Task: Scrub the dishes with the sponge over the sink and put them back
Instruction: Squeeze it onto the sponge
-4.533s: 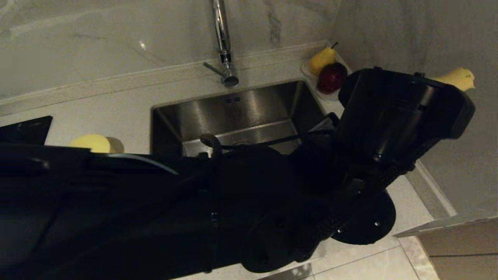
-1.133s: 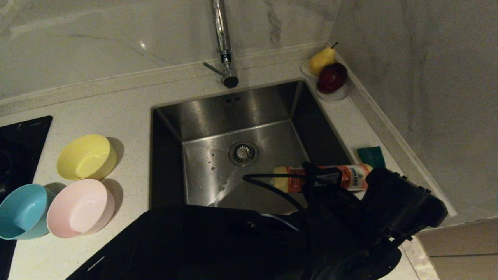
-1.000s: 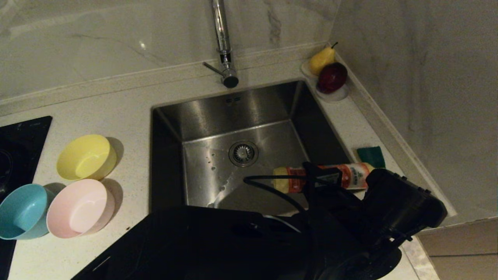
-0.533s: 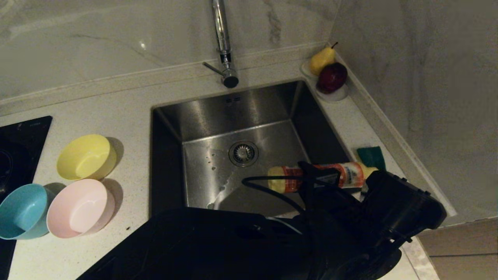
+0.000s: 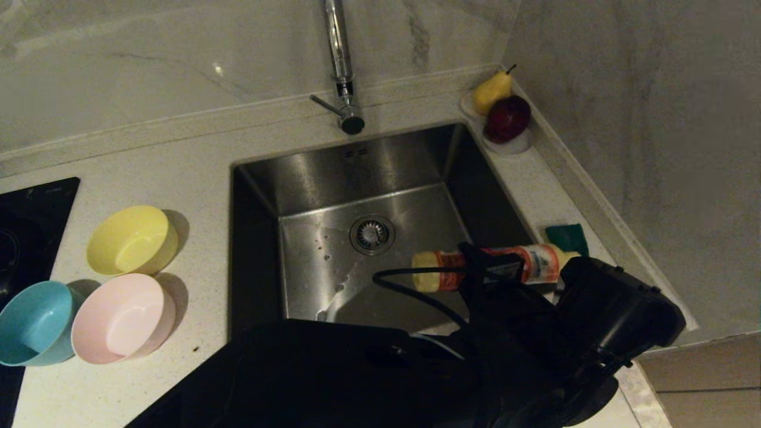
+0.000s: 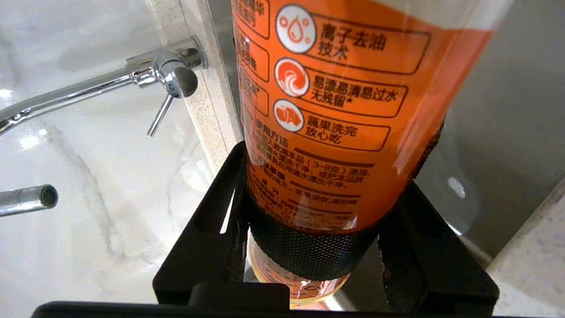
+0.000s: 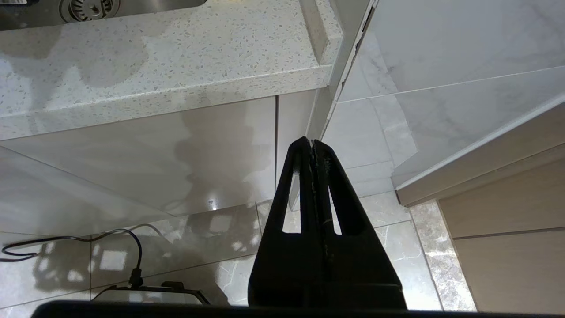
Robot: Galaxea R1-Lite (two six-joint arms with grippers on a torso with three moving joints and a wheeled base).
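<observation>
Over the last second the left gripper (image 5: 493, 267), clamped on the orange detergent bottle (image 5: 475, 268), lowered it over the sink (image 5: 357, 172) toward the sponge (image 5: 568, 236) at 3 o'clock, suggesting soaping precedes the 3 bowls (image 5: 132, 239) at 9 o'clock; right gripper (image 7: 312, 145) hangs closed, idle.
</observation>
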